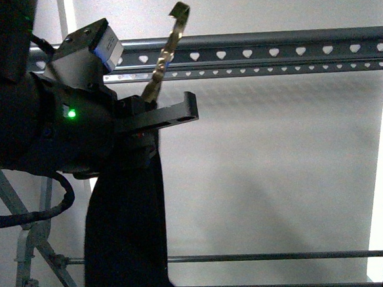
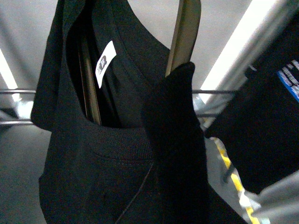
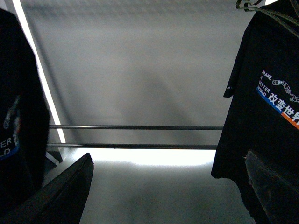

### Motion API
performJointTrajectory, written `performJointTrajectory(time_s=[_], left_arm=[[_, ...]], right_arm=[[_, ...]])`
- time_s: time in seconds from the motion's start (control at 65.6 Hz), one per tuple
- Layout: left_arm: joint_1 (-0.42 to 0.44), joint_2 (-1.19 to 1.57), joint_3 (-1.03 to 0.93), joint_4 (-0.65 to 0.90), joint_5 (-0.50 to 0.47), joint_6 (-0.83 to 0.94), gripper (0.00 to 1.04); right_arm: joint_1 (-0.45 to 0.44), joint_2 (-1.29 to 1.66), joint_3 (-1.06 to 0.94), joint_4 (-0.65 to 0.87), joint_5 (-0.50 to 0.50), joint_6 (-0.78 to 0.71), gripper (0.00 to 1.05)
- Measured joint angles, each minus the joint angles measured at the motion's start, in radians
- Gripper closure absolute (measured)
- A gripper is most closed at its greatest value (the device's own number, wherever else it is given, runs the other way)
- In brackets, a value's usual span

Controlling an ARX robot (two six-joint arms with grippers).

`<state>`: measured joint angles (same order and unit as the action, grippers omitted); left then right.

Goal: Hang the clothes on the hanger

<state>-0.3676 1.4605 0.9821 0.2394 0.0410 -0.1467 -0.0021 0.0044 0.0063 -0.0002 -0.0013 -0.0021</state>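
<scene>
The clothes (image 1: 129,240), a black T-shirt, hang straight down from my left gripper (image 1: 176,115), which is shut on them just below the hanger's rail. The hanger (image 1: 270,51) is a grey metal rack whose long rail has a row of heart-shaped holes. A brass-coloured hook strip (image 1: 166,50) rises from the grip up past the rail. In the left wrist view the shirt's collar with its white label (image 2: 105,63) fills the frame, and one black finger (image 2: 175,140) lies over the fabric. My right gripper (image 3: 168,186) is open and holds nothing.
One other black printed T-shirt hangs in the right wrist view, on the right (image 3: 261,121); the one on the left (image 3: 18,121) is the shirt my left gripper holds. Thin crossbars (image 1: 272,256) run low across the rack, and slanted legs (image 1: 29,260) stand at the left. A grey wall lies behind.
</scene>
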Motion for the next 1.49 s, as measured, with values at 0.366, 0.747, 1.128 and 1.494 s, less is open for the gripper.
performJointTrajectory(time_s=[0.366, 0.747, 1.128, 1.494], left_arm=[[0.204, 0.124, 0.153, -0.011, 0.851, 0.455, 1.01], [0.176, 0.182, 0.350, -0.507, 1.115, 0.899, 1.01], [0.172, 0.187, 0.365, -0.383, 1.132, 0.869, 1.01], [0.170, 0.187, 0.364, -0.383, 1.131, 0.866, 1.01]], right_arm=[[0.000, 0.000, 0.000, 0.000, 0.000, 0.000, 0.07], [0.000, 0.000, 0.000, 0.000, 0.000, 0.000, 0.07], [0.000, 0.000, 0.000, 0.000, 0.000, 0.000, 0.07], [-0.201, 0.166, 0.067, -0.031, -0.487, 0.090, 0.07]])
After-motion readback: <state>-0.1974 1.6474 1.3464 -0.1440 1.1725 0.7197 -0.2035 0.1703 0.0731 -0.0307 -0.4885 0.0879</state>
